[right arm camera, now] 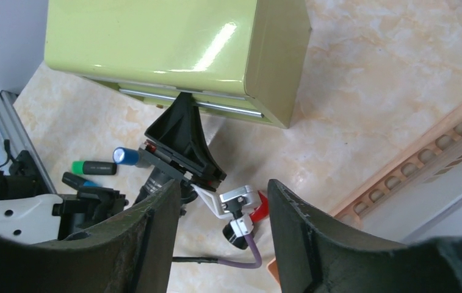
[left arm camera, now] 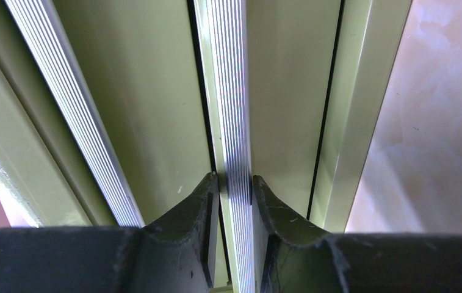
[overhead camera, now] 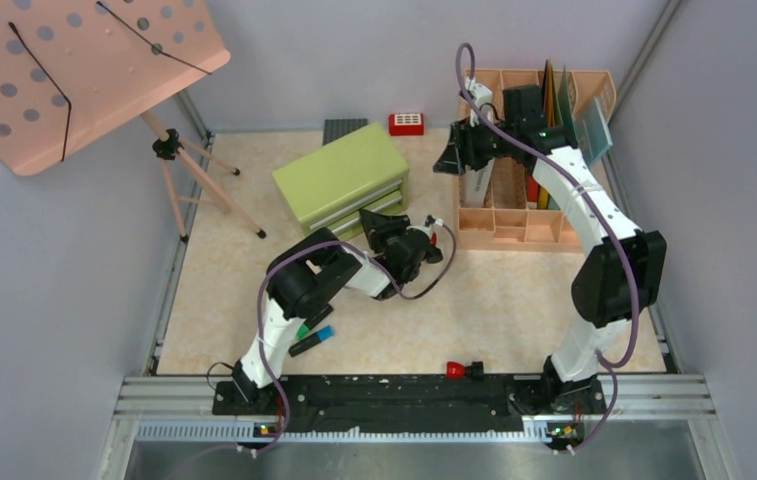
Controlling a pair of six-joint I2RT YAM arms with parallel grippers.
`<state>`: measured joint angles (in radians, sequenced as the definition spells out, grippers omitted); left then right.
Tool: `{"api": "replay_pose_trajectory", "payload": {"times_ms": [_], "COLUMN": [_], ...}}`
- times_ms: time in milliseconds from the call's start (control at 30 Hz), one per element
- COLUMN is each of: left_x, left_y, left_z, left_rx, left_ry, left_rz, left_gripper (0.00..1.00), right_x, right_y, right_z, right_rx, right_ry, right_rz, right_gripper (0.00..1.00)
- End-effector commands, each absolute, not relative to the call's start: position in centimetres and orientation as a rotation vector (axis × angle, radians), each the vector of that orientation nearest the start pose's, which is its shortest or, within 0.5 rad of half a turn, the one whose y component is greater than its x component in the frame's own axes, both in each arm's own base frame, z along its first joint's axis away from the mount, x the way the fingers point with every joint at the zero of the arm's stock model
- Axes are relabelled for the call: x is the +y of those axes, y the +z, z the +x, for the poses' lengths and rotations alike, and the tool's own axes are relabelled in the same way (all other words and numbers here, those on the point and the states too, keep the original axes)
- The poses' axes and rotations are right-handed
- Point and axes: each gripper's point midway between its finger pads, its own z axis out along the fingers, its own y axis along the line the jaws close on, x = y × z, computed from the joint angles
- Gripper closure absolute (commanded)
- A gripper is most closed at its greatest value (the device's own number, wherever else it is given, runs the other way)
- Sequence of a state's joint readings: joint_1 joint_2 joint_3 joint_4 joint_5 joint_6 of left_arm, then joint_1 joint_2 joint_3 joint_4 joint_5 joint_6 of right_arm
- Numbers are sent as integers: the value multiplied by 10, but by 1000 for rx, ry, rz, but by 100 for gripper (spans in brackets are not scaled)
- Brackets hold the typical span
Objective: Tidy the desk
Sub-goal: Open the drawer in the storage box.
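My left gripper [left arm camera: 234, 181] is pinching the thin silver handle [left arm camera: 229, 91] of a drawer on the green cabinet [overhead camera: 339, 172]. Its two black fingers [left arm camera: 199, 201] press on the handle from both sides. The cabinet sits on the desk [overhead camera: 514, 300], toward the back and a bit to the left. The desk is the big beige top that fills the middle of the top view, with grey walls around it and the front rail [overhead camera: 394, 385] at the near edge. My right gripper [right arm camera: 223, 183] is spread apart and has nothing in it. In the top view it hangs by the left side of the peach tray [overhead camera: 514, 228] at the back right, which has flat things standing up in it. Two markers [overhead camera: 314, 340], one with a blue cap and one with a green cap, lie on the desk under my left arm. A small red thing [overhead camera: 464, 370] lies just by the front rail.
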<state>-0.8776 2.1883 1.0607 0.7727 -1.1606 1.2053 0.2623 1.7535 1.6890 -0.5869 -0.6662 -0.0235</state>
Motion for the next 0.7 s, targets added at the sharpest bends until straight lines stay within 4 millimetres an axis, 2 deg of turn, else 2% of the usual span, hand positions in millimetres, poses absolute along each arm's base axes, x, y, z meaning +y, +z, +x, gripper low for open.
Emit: {"api": "replay_pose_trajectory", "payload": {"times_ms": [0, 100, 267, 400, 667], "left_x": [-242, -241, -242, -242, -241], "left_y": [72, 69, 66, 67, 65], "left_z": [399, 398, 398, 398, 397], "left_rx": [1532, 1535, 1535, 1535, 1534], "left_ry": [1232, 1230, 1230, 1227, 1227], "left_rz": [1177, 1183, 1190, 1189, 1196], "left_gripper": [100, 100, 100, 100, 100], "right_x": [226, 237, 266, 283, 312], "right_y": [287, 283, 264, 246, 223], "right_z": [415, 414, 403, 397, 391], "right_rx": [1992, 2002, 2018, 2041, 2066], "right_ry": [902, 857, 791, 744, 749], "right_rz": [-712, -779, -908, -976, -1053], "right_gripper": [48, 49, 49, 51, 52]}}
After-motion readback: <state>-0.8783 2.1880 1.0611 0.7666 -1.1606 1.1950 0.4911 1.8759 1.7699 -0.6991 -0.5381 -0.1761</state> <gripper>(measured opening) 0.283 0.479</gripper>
